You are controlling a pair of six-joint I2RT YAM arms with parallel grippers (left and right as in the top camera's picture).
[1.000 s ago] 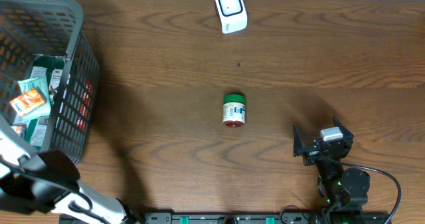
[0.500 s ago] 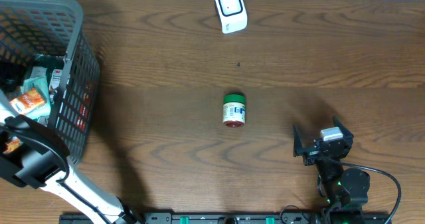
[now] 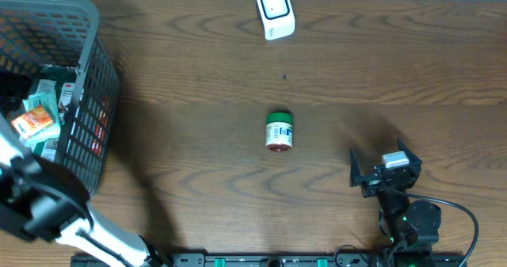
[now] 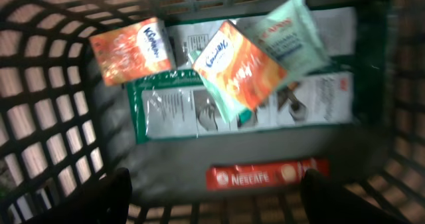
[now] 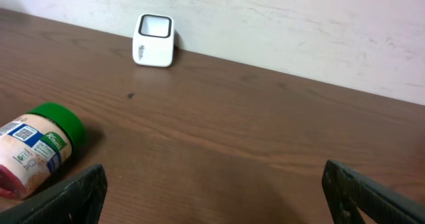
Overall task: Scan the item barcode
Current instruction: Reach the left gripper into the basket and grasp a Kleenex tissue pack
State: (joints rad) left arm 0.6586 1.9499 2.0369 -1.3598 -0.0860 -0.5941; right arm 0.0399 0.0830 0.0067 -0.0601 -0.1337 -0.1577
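The left fingers (image 4: 113, 201) are spread wide with nothing between them. They hang over the inside of the basket (image 4: 40, 117), looking down at the packets in it. The right fingers (image 5: 73, 197) are spread wide too and hold nothing. They wait low over the surface (image 3: 198, 61), at the near right.

Right under the left fingers lies a thin red packet (image 4: 265, 174). A bit farther in is a big flat green and white pack (image 4: 179, 108). On top of that pack sits an orange packet (image 4: 242, 68), tilted, with a small orange box (image 4: 133, 48) just beside it. A pale green packet (image 4: 295, 31) pokes out from behind the orange one.

Out on the surface, a jar (image 3: 279, 131) with a green lid lies on its side in the middle. The white scanner (image 3: 275, 11) stands at the far edge, well apart from the jar and from the basket at the left.

I think the job right now is to pick one thing out of the basket. The orange packet looks easiest, because it is on top. Go straight down, keep off the basket wall, and put one finger on each side of it. Squeeze gently, since it looks soft. Take only that one. I cannot tell where its barcode is, so it may need turning to face the scanner.
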